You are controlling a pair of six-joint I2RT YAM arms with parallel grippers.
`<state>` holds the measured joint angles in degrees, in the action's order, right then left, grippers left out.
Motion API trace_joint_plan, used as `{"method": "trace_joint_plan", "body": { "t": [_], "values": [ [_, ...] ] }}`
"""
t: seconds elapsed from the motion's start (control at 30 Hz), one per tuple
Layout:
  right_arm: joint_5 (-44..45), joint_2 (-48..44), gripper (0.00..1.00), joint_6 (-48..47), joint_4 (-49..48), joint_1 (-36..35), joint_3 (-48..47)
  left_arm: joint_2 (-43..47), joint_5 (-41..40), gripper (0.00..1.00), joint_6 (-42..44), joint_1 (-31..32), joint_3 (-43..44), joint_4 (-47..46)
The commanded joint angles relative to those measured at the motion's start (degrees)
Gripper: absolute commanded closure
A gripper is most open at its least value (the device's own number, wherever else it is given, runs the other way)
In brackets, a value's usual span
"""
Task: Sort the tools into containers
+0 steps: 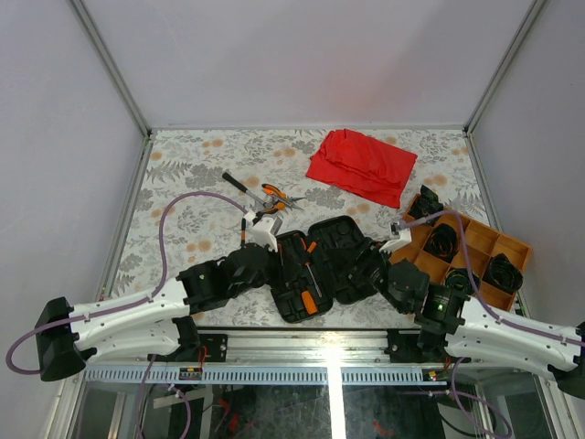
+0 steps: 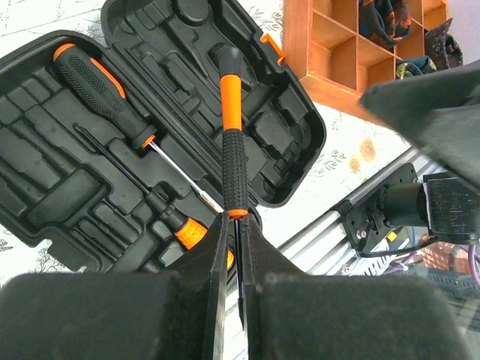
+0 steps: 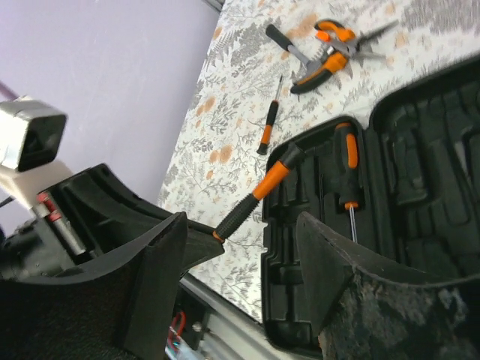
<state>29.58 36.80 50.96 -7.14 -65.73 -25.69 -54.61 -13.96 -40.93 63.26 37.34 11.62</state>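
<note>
The black tool case [image 1: 340, 240] lies open at the near middle of the table. My left gripper [image 2: 235, 222] is shut on the thin shaft of a screwdriver [image 2: 232, 142] with a black-and-orange handle, held over the case's moulded slots [image 2: 161, 60]. A larger screwdriver [image 2: 97, 84] and a small one [image 2: 186, 229] lie in slots. My right gripper [image 3: 240, 255] stands open over the case [image 3: 405, 202], with nothing between its fingers. On the table beyond lie orange-handled pliers [image 1: 274, 199], a black-handled hammer [image 1: 238, 184] and a slim screwdriver [image 3: 268, 124].
A red cloth [image 1: 361, 165] lies at the back of the table. A wooden compartment box [image 1: 508, 245] holding dark items stands at the right, next to the case. The table's metal front rail [image 1: 329, 346] runs just below the case.
</note>
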Motion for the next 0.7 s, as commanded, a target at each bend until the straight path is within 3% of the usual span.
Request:
{"method": "trace_joint_plan", "body": {
  "t": [0.0,0.33,0.67],
  "values": [
    [4.7,2.0,0.34,19.6,-7.9,-0.3,3.4,0.0,-1.8,1.00,-0.6,-0.3,-0.2,-4.6],
    [1.8,9.0,0.43,25.2,-18.7,-0.3,6.3,-1.5,-0.7,1.00,-0.4,-0.3,0.4,-6.3],
    [-0.2,13.0,0.53,28.5,-20.5,-0.3,5.9,-1.2,-0.6,1.00,-0.1,-0.3,0.3,-6.8]
  ]
}}
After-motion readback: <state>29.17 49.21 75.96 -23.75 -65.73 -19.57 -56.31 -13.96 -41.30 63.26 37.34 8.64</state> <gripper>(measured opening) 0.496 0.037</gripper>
